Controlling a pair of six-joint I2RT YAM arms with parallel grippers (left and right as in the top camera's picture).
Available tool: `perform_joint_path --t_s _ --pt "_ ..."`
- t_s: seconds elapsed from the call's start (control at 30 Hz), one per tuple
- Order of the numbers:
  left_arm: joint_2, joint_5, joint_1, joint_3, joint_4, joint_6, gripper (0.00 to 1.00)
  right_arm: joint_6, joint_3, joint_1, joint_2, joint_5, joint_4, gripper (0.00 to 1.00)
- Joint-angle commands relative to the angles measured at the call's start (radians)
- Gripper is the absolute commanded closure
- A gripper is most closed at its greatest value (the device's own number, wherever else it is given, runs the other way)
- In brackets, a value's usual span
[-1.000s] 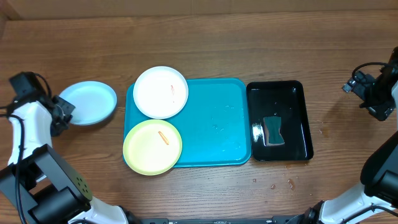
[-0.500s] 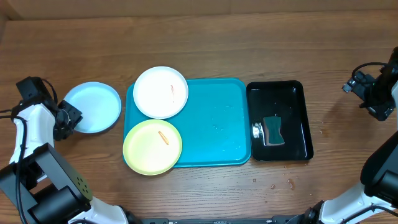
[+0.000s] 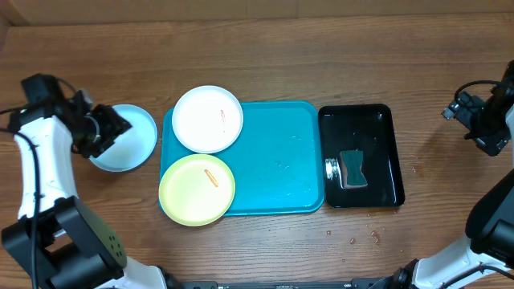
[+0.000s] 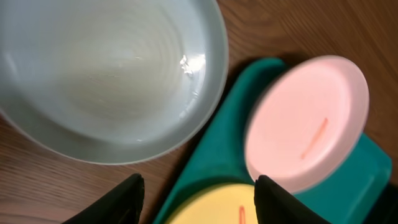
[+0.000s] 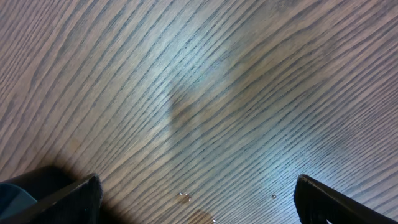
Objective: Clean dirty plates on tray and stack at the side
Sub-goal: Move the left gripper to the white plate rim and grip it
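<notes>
The pale mint-blue plate [image 3: 128, 143] [image 4: 106, 74] lies on the wood just left of the turquoise tray [image 3: 277, 156] [image 4: 214, 155]. My left gripper [image 3: 104, 132] [image 4: 199, 205] hovers over that plate's left part, open, with nothing between its fingers. The white plate [image 3: 207, 119] [image 4: 305, 124], marked by an orange smear, rests on the tray's far left corner. The yellow-green plate [image 3: 197, 189] [image 4: 211, 210], also smeared, sits on the near left corner, overhanging the rim. My right gripper [image 3: 482, 128] [image 5: 199, 205] stands open above bare wood at the far right.
A glossy black tray [image 3: 377, 120] lies right of the turquoise one and holds a dark sponge [image 3: 352, 168] in a wet film. Water drops [image 3: 361, 237] [image 5: 183, 196] dot the wood near it. The table's back edge runs along the top.
My left gripper has opened and let go of the pale mint-blue plate, then moved right over it. The plate has shifted slightly towards the tray. The right arm is still.
</notes>
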Motion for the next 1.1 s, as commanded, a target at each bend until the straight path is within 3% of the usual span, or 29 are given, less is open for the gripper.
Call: perform_joint_path --t_s 0.0,0.27,0.43,0.6,0.67,0.83,1.07 --pt "-0.021 0.024 -0.087 0.014 -0.024 0.070 0.45 0.002 0.021 -0.004 -0.029 0.006 0.003 0.00" --pt "-0.016 -0.183 -0.302 0.007 -0.042 0.058 0.45 0.002 0.021 -0.004 -0.029 0.006 0.003 0.00" --pt "-0.016 -0.218 -0.397 0.006 -0.054 0.057 0.27 0.002 0.021 -0.004 -0.029 0.006 0.003 0.00" --pt "-0.016 -0.269 -0.444 0.002 -0.050 -0.004 0.34 0.002 0.021 -0.004 -0.029 0.006 0.003 0.00" --pt "-0.016 -0.289 -0.446 0.002 -0.047 -0.020 0.44 0.002 0.021 -0.004 -0.029 0.006 0.003 0.00" --pt "-0.016 -0.304 -0.446 -0.006 -0.010 -0.028 0.55 0.002 0.021 -0.004 -0.029 0.006 0.003 0.00" --pt "-0.016 -0.342 -0.447 -0.071 0.073 -0.028 0.58 0.002 0.021 -0.004 -0.029 0.006 0.003 0.00"
